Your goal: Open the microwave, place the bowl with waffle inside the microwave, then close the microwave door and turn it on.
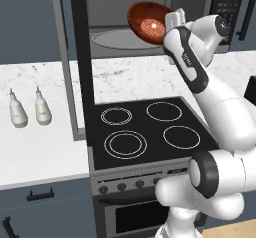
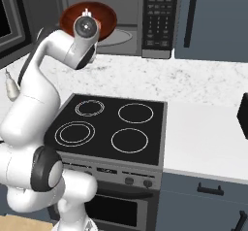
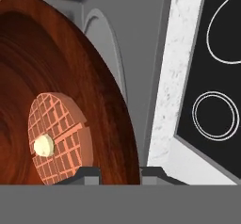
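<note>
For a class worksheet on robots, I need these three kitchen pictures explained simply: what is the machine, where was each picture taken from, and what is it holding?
The machine is a white robot arm in a computer-drawn kitchen. Two pictures come from cameras on its base, behind it to the left and right, looking over a black stove. The third comes from a camera on the hand itself, so it looks tilted.

The pincer grips the rim of a reddish-brown bowl, its two dark tips either side of the rim. In the bowl lies a round waffle. The arm holds the bowl tilted at the mouth of the microwave above the stove; its door is swung open to the left. Two small white bottles stand on the counter.
</note>
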